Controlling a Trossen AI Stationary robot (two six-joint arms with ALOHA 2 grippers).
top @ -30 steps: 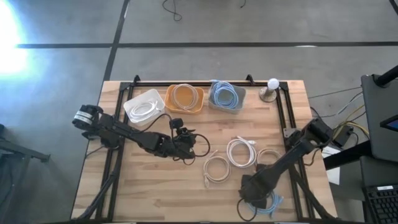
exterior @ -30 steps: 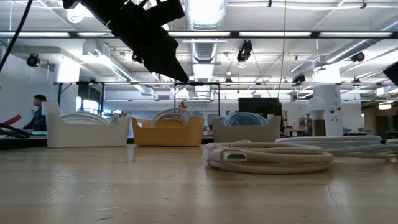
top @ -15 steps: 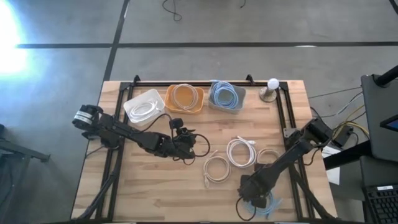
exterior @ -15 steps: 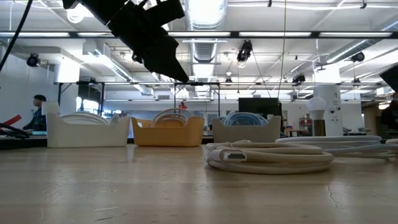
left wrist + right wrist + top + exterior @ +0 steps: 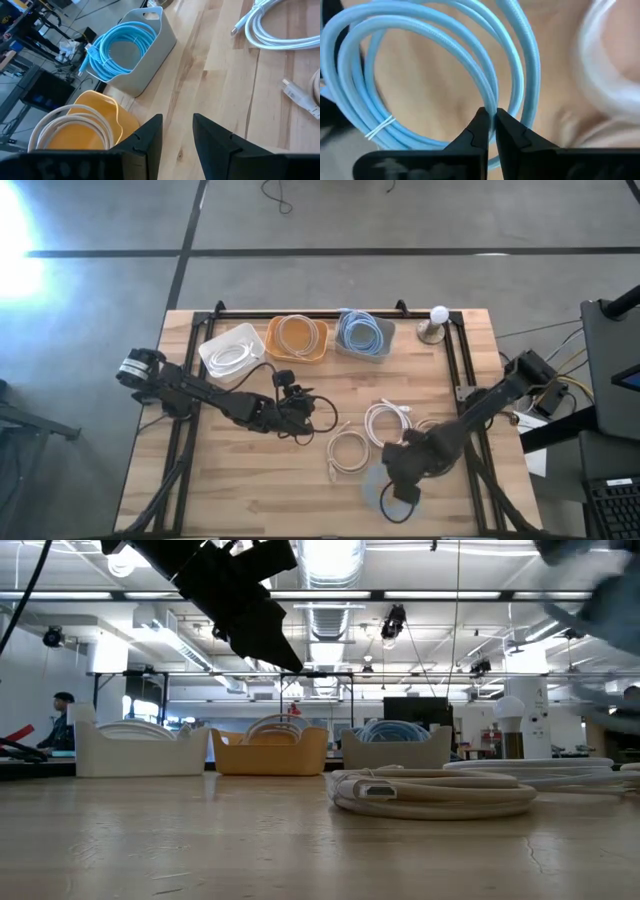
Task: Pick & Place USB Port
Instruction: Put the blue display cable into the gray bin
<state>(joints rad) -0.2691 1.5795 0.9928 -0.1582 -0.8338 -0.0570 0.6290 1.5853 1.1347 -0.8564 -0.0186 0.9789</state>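
Right gripper pinched shut on a strand of the blue coiled cable, at the table's near edge

The cable hung from the closed fingers just in front of the white coils; carrying it level and clear of them would likely suit the grey bin of blue cable far behind; left gripper waited part open left of the coils, empty

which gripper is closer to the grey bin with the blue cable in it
Left. The left gripper hovers mid-table, a short way in front of the grey bin. The right gripper is near the table's front edge, shut on a blue cable coil, much farther away.
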